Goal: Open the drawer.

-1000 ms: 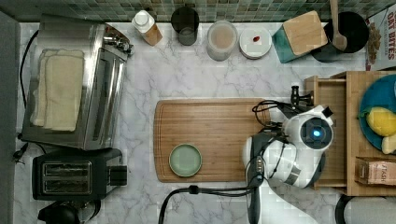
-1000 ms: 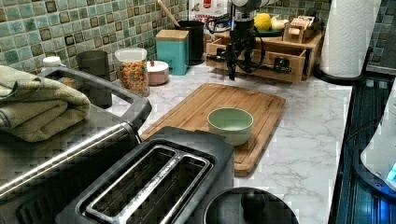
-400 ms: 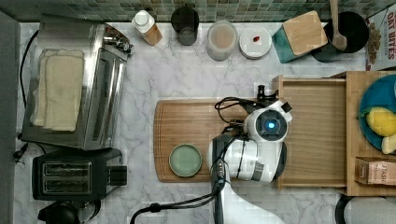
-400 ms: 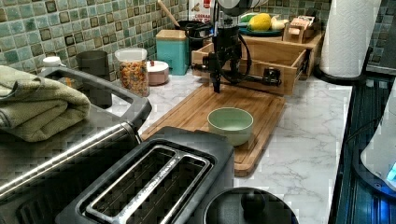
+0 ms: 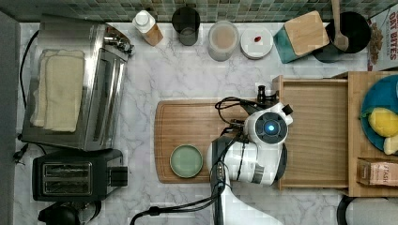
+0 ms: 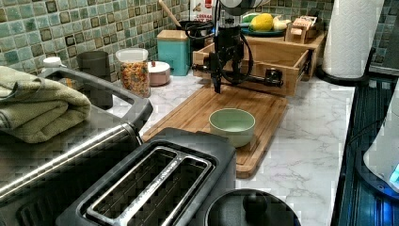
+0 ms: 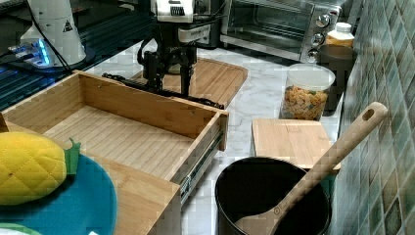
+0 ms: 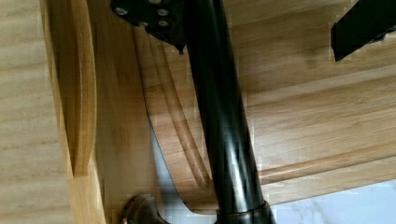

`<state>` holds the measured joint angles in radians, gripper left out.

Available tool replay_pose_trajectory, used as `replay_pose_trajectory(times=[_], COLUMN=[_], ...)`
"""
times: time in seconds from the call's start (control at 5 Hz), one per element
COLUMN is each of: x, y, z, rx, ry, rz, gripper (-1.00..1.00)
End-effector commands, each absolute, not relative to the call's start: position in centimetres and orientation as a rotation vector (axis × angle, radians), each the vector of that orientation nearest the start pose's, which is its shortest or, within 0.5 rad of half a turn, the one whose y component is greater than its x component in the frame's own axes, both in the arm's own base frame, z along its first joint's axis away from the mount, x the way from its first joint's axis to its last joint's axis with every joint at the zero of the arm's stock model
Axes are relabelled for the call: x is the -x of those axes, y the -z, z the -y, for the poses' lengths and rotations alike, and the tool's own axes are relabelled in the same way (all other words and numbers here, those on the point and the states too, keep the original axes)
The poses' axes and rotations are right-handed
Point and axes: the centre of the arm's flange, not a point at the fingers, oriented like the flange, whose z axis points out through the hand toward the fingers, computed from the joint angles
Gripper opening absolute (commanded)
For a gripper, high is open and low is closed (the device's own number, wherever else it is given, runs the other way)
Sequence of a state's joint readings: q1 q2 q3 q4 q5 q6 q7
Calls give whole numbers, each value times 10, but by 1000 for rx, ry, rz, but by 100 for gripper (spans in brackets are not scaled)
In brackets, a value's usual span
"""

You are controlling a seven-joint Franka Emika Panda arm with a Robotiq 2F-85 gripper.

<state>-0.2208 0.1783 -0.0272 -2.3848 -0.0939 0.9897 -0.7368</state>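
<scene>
Light wooden drawer (image 5: pixel 313 133) with long black bar handle (image 8: pixel 224 121) pulled far out over bamboo cutting board (image 5: pixel 187 126), front facing the top view's left, handle running near-to-far. Black pincer (image 7: pixel 170 68) straddling handle, fingers spread, released. Green bowl (image 5: pixel 186 161) on board, well apart.

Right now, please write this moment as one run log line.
drawer: pulled out, tray empty | gripper: at the black bar handle, jaws open either side | green bowl: on cutting board

"OAT BITES" printed on red-brown cardboard cereal box (image 5: pixel 382 35) at the top view's right edge, black warning triangle sign on white robot base (image 7: pixel 55 27)
</scene>
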Motion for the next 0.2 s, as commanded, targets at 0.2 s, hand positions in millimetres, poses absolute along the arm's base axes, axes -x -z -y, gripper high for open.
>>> replay_pose_trajectory(times=[0.2], x=[-465], y=[-241], z=[-42], rx=[3148], ry=[-123], rz=[-26], gripper=[100])
